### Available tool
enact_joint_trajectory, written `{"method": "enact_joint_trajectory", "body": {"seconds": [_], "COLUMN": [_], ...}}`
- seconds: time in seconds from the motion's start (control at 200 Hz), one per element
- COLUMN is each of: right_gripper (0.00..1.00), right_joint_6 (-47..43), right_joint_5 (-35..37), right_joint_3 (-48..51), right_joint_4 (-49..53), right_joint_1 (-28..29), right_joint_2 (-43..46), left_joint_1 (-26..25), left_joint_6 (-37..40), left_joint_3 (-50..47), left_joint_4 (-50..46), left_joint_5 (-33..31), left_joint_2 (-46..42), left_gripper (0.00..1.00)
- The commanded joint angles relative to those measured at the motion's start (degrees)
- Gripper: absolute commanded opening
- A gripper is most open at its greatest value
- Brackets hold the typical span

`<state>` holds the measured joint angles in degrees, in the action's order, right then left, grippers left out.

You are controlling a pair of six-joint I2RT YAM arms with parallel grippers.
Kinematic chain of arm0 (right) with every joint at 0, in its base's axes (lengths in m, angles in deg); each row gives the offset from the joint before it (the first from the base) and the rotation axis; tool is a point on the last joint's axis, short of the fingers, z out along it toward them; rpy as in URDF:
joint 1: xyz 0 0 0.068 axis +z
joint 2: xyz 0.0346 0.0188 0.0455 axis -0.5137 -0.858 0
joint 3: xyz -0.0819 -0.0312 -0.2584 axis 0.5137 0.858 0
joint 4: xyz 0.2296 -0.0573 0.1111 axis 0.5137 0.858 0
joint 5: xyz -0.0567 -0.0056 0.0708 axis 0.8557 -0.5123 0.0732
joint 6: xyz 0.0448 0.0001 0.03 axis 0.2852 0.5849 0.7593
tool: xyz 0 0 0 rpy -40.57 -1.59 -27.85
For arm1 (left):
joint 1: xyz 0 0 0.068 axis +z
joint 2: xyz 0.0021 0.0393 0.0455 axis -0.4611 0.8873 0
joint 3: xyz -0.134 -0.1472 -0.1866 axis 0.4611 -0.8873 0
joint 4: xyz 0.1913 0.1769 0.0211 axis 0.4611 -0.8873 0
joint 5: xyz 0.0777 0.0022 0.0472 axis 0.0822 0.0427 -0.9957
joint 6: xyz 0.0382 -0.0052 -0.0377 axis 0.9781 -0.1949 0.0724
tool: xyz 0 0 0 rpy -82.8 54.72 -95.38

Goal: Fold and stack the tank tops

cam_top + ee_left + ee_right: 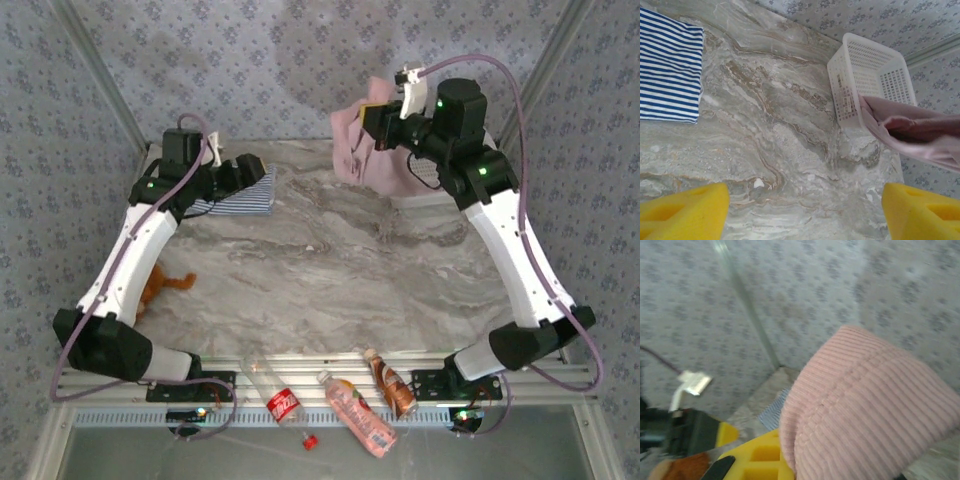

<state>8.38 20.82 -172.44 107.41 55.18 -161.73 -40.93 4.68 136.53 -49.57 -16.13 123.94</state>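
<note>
1. I read the right gripper (383,122) clamped on the pink tank top (352,145), which hangs beneath it.
2. My left gripper (802,212) stands wide, empty; the striped tank top (667,67) lies flat ahead-left of it.

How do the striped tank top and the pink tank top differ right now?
Pattern: the striped tank top has navy-and-white stripes; the pink tank top is plain. Pose: the striped one lies flat on the marble table; the pink one hangs bunched in the air, pinched by the right gripper near the white basket. Both are soft cloth.
</note>
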Motion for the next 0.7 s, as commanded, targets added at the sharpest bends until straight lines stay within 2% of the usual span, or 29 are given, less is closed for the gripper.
{"method": "enact_joint_trajectory", "body": {"seconds": [0.0,0.09,0.2,0.385,0.515,0.695], "right_gripper": [0.00,0.00,0.00,0.00,0.00,0.00], "right_joint_6": [-2.0,-1.6,-4.2,-1.8,3.3,5.7], "right_joint_5": [-1.8,-3.8,-2.3,-1.7,-2.4,-1.6], "right_joint_3": [-5.7,-7.9,-9.4,-7.4,3.6,25.4], "right_joint_4": [-2.2,-3.7,-3.4,-3.4,-3.8,-10.1], "right_joint_1": [4.1,7.1,11.1,12.4,11.5,8.4], "right_joint_2": [3.0,3.1,3.0,2.1,2.5,2.8], "left_joint_1": [0.5,0.7,0.9,1.9,2.8,2.9], "left_joint_6": [1.3,0.6,0.3,1.1,2.1,-0.3], "left_joint_3": [-2.5,-4.8,-6.5,-7.3,-8.5,-15.7], "left_joint_4": [-2.7,-2.4,-2.5,-4.9,-7.4,-5.0], "left_joint_5": [-0.4,-0.6,-1.3,-1.9,-3.9,-1.5], "left_joint_2": [-3.4,-5.4,-7.4,-9.6,-10.9,-10.9], "left_gripper": [0.80,0.79,0.80,0.79,0.79,0.79]}}
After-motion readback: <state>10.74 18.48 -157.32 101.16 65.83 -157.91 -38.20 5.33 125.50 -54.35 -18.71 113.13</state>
